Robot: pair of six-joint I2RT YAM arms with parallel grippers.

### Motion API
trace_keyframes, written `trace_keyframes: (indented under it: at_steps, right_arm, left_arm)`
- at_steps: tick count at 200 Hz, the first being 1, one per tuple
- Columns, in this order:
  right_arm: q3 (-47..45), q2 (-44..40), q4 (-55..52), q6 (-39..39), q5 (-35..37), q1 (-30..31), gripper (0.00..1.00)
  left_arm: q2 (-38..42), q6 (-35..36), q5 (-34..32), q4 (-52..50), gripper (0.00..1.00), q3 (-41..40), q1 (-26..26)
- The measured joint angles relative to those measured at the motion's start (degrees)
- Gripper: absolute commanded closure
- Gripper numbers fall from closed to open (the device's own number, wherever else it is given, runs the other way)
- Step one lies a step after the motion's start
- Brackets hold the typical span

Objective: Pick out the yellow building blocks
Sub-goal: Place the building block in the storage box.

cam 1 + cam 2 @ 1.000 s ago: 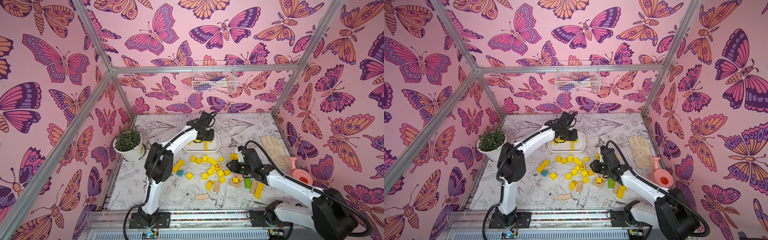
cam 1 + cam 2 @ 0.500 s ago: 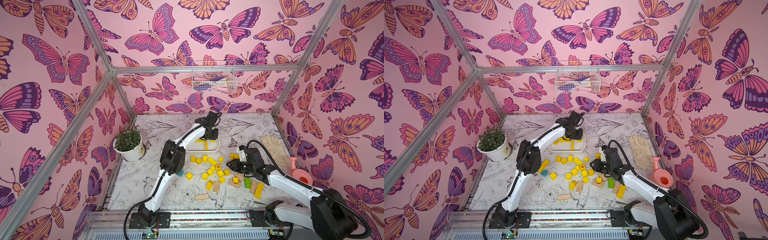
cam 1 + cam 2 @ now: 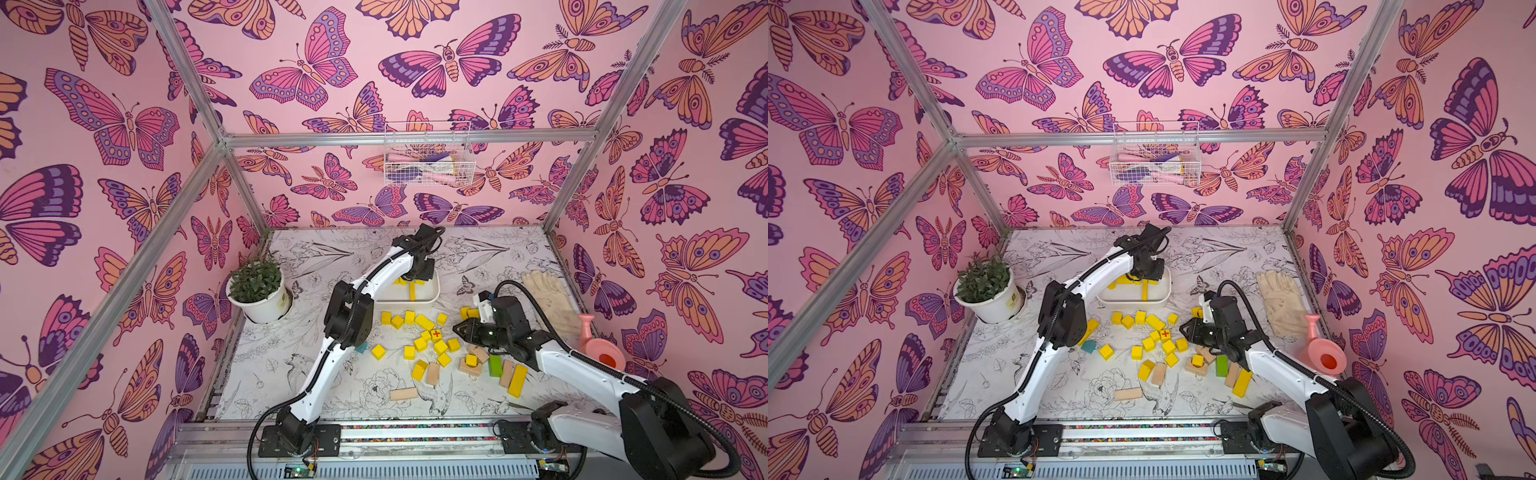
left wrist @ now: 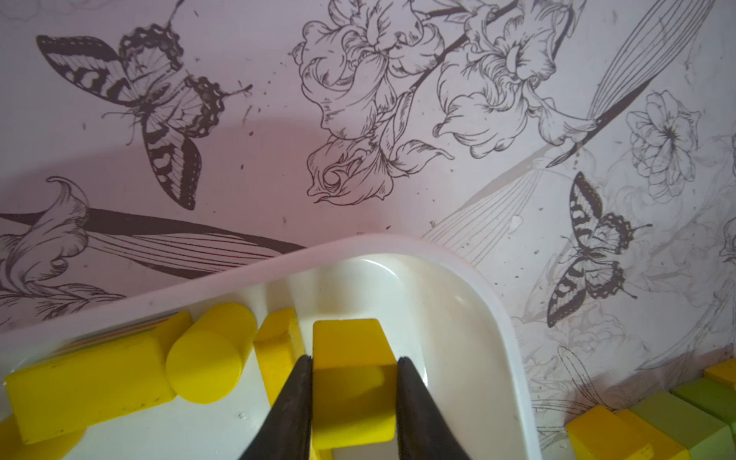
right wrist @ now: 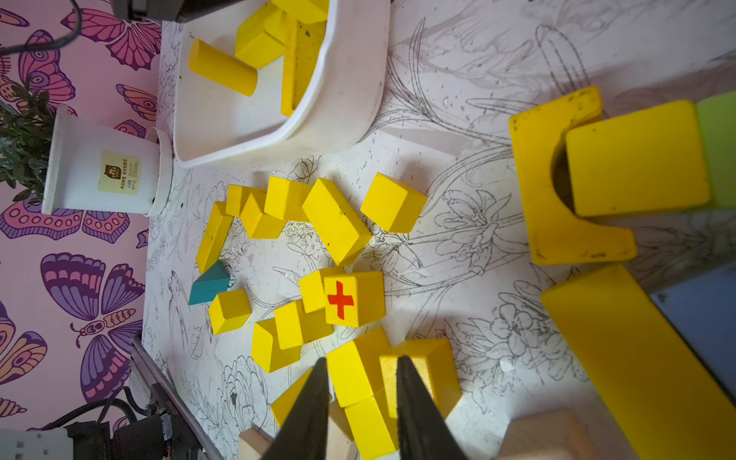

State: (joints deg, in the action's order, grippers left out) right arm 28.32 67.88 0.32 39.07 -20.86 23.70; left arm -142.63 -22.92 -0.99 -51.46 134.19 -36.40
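The left arm (image 3: 386, 272) reaches forward, elbow bent, wrist pitched down over the white tray (image 3: 430, 298). The right arm (image 3: 582, 370) extends low in front of the tray. The left gripper (image 4: 353, 358) clamps one yellow block (image 4: 350, 342) inside the tray. The right gripper (image 5: 362, 360) has its jaws narrowly apart over the loose yellow building blocks (image 3: 424, 322) in front of the tray; whether it grips one cannot be determined.

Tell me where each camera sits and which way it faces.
Top views: high at the front, looking down on the table; both arms show.
Left wrist: on the left arm, facing the white tray; left gripper shows, holding a yellow block.
Right wrist: on the right arm, facing loose yellow blocks; right gripper shows.
Shared: every view shows the tray.
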Motion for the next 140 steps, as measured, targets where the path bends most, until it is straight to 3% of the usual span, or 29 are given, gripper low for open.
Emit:
trace_keyframes:
  at_steps: [140]
  right_arm:
    - [-0.2,0.0,0.4,0.2,-0.2,-0.1,0.7]
  left_arm:
    - [0.0,1.5,-3.6,-0.9,0.59,0.3,0.0]
